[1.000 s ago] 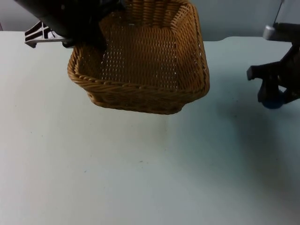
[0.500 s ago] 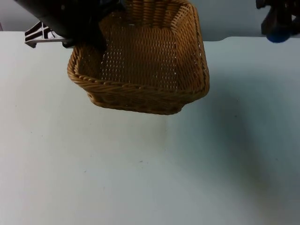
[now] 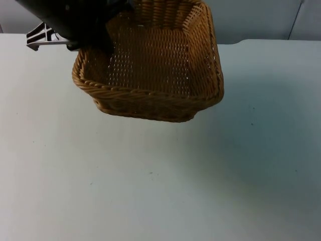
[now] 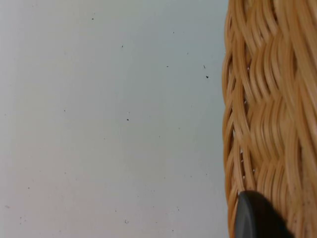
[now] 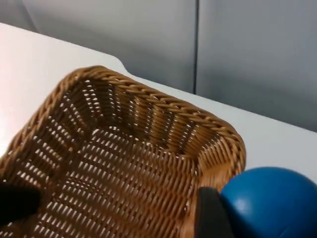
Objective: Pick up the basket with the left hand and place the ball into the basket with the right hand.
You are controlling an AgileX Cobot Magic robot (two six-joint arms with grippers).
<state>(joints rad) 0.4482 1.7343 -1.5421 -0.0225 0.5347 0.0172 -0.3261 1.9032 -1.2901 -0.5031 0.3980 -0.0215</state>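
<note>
Blue ball (image 5: 270,201) — against right end effector (gripped)

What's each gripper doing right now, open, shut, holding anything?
Left gripper: shut on the basket rim, holding it lifted off the table.
Right gripper: shut on the blue ball, just outside the basket's rim.

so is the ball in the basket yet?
Not yet. The basket is empty inside; the blue ball sits in the right gripper, just outside the rim.
</note>
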